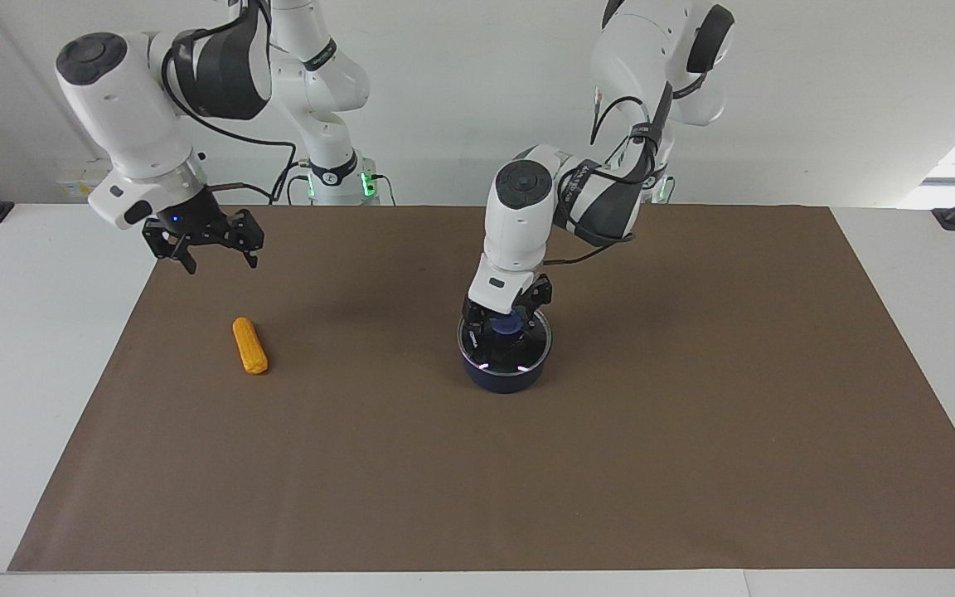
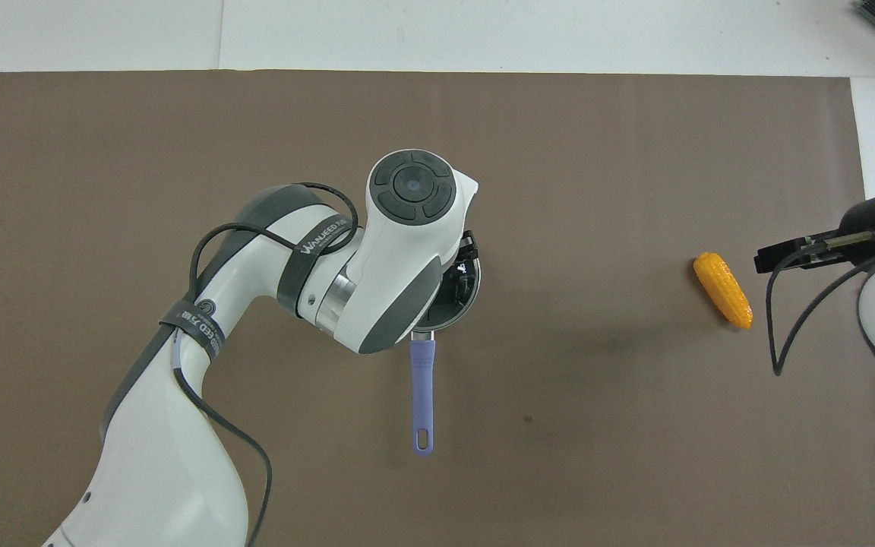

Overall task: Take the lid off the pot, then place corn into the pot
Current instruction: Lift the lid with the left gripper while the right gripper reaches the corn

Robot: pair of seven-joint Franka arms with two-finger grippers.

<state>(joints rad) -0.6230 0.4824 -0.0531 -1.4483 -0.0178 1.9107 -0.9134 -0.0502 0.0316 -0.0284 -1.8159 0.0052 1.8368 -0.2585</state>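
The lid-lifting step is in hand: the left tool point(image 1: 507, 318) is open at the blue knob of the lid point(image 1: 504, 348), seated on the pot point(image 1: 504, 377) mid-desk; next calls for a grip and a straight lift; the right tool point(image 1: 210, 249) moves spread above the corn point(image 1: 249, 345).

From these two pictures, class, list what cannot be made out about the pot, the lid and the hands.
- Pot handle: hidden in the facing view by the pot itself.
- Lid and its knob: mostly covered in the overhead view by the left arm.
- Left hand: down at the knob, grip unclear in the facing view.
- Right hand: moves, raised, near the corn; partly cut off in the overhead view.
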